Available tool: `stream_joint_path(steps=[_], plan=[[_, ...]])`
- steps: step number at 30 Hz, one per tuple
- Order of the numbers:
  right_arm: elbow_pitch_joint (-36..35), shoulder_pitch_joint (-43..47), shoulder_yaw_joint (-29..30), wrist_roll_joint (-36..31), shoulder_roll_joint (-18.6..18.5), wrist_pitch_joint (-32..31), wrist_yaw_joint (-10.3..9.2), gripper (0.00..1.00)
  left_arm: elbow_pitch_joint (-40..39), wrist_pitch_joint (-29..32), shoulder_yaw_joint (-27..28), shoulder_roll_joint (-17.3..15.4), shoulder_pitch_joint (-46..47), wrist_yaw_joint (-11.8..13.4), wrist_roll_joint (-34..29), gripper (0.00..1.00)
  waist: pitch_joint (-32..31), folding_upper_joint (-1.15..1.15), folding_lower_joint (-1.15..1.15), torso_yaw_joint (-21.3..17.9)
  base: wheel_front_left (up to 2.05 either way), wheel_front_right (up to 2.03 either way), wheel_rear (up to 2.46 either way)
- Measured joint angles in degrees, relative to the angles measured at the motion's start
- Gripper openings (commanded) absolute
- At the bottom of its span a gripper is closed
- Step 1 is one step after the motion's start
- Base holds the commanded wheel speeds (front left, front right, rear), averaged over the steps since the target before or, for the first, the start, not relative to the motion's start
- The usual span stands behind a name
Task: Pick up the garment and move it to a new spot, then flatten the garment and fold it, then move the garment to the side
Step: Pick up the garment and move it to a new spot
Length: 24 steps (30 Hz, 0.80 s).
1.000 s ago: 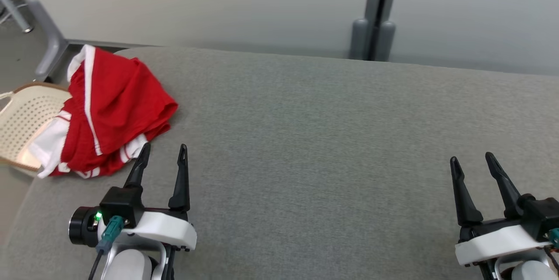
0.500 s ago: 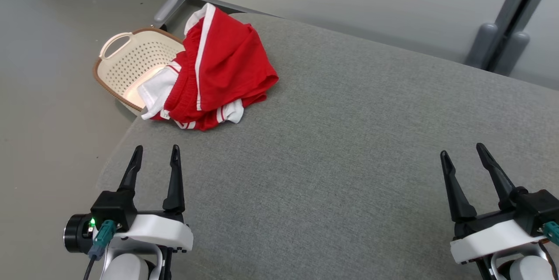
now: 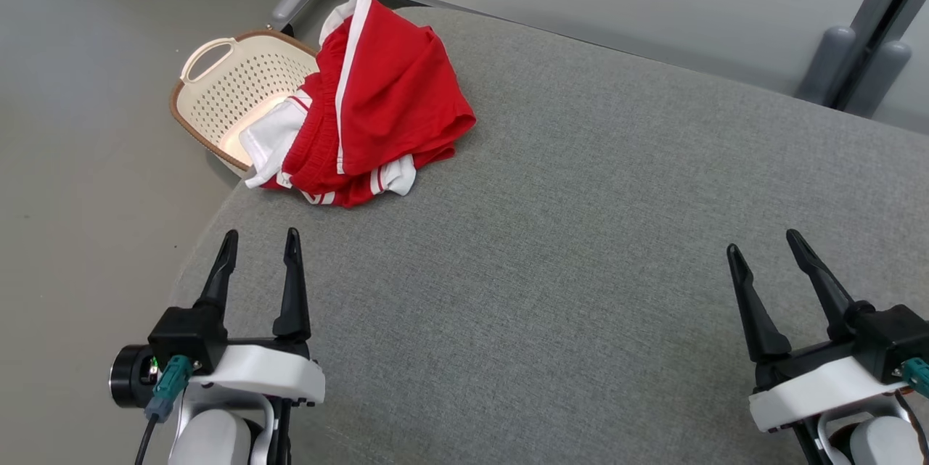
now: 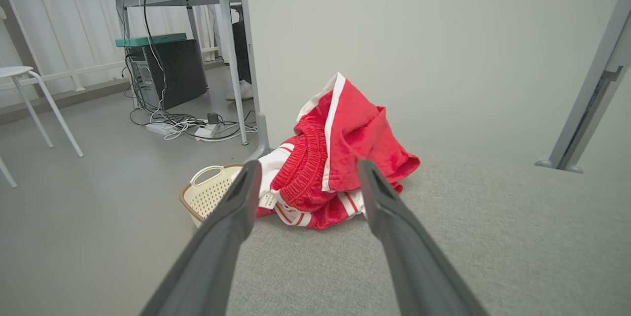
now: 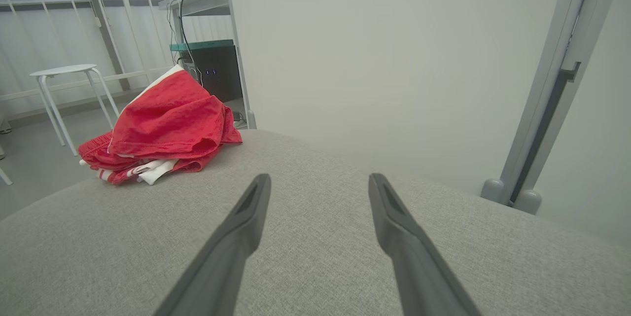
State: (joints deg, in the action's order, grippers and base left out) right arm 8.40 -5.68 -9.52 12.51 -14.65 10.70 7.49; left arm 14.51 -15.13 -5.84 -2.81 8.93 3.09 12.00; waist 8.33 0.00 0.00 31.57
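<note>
The red garment [image 3: 385, 102] with white stripes is lying in a crumpled heap at the far left corner of the grey padded table [image 3: 580, 247], and its white edge is spilling over the table's side. A cream perforated basket [image 3: 225, 88] is sitting on the floor [image 3: 72, 175] right beside that corner. From the head view the white cloth is overlapping the basket's rim, though whether the two are touching cannot be told.

The left gripper [image 3: 261, 233] is hovering over the near left edge of the table with its two dark fingers standing parted and gripping nothing. It is pointing toward the heap, well short of it. In the left wrist view the garment is showing between and beyond the fingertips.

Over on the other side, the right gripper [image 3: 763, 240] is hanging above the near right part of the table, also spread wide and carrying nothing. It is well apart from the cloth, with bare grey fabric lying under it.

A white stool [image 5: 64, 70] is standing on the floor beyond the garment, and a grey post [image 3: 864, 37] is rising behind the table's far right edge.
</note>
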Motion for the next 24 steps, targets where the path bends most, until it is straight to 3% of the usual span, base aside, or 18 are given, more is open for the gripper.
stream_joint_path(steps=[6, 11, 17, 24], plan=[[-2.5, 0.0, 1.6, 0.0, -1.3, -1.5, 0.0, 1.0, 3.0, 0.0, -2.7, 0.1, 5.8, 0.0, 2.1, 1.0, 2.4, 0.0, 0.0, 0.0, 0.0, 0.0, 0.0], [-6.8, -2.2, 1.1, -0.1, -3.9, -3.8, 0.01, 1.0, 10.2, 0.0, -3.2, 0.0, 15.5, 0.1, 5.2, 1.0, 6.7, 0.0, 0.0, -1.9, 0.0, 0.0, 0.0], [-9.9, -4.9, 1.4, 0.8, -7.3, -5.1, 0.01, 1.0, 23.5, 0.0, 0.3, 0.0, 27.4, -0.6, 6.6, 1.0, 12.6, 0.0, 0.0, -6.0, 0.0, 0.0, 0.0], [-10.7, -6.5, 1.9, 1.6, -8.8, -5.1, 0.0, 1.0, 37.1, 0.0, 6.3, -1.4, 35.7, -0.1, 8.7, 1.0, 18.3, 0.0, 0.0, -10.4, 0.0, 0.0, 0.0]])
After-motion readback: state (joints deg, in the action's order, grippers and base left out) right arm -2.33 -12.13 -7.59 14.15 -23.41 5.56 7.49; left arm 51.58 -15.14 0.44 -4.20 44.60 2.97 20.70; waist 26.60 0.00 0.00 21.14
